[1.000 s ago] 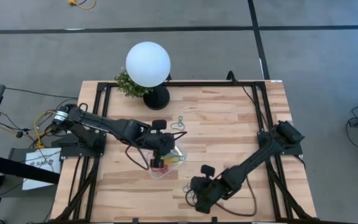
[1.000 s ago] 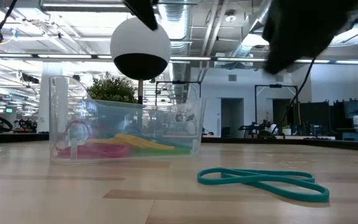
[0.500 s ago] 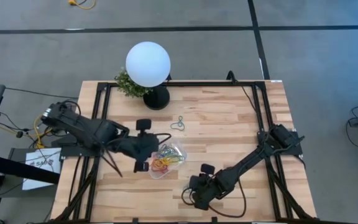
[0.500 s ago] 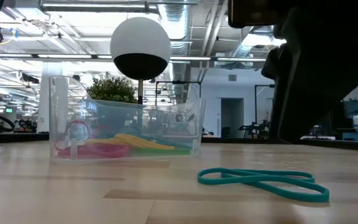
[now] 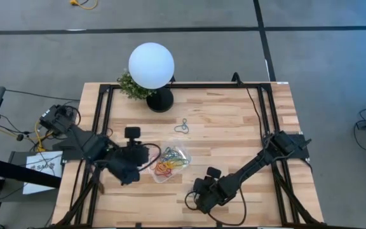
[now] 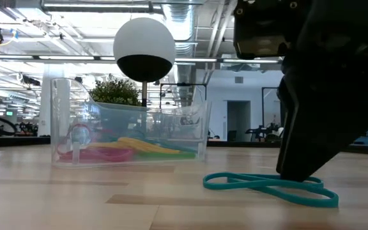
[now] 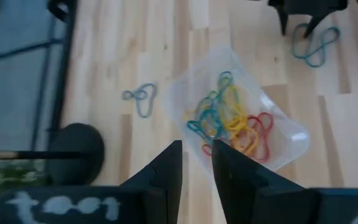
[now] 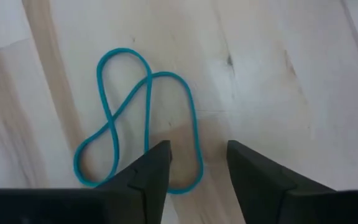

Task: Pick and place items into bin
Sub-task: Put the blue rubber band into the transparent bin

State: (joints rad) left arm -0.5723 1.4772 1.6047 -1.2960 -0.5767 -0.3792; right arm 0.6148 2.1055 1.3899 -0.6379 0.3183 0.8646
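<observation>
The bin is a small clear tray holding several coloured band loops; it also shows in the low view. A teal loop twisted into a figure-eight lies flat on the wood near the table's near edge. My right gripper is open and lowered over one end of it. A small grey loop lies flat farther back. My left gripper, fingers a little apart, hangs raised to the left of the bin, touching nothing. My right gripper comes down from above with its open fingers at one end of the teal loop, one finger on either side of that end's strand. The loop lies flat on the table. Whether a finger touches it, I cannot tell.
A white globe lamp on a black base stands at the far edge beside a small green plant. Bare wood lies to the right of the bin and the grey loop. Black frame rails run along the table's sides.
My left gripper has drawn back from above the bin toward the table's left edge. My right gripper has come down onto the teal loop's end. The bin and the loops have stayed where they were.
</observation>
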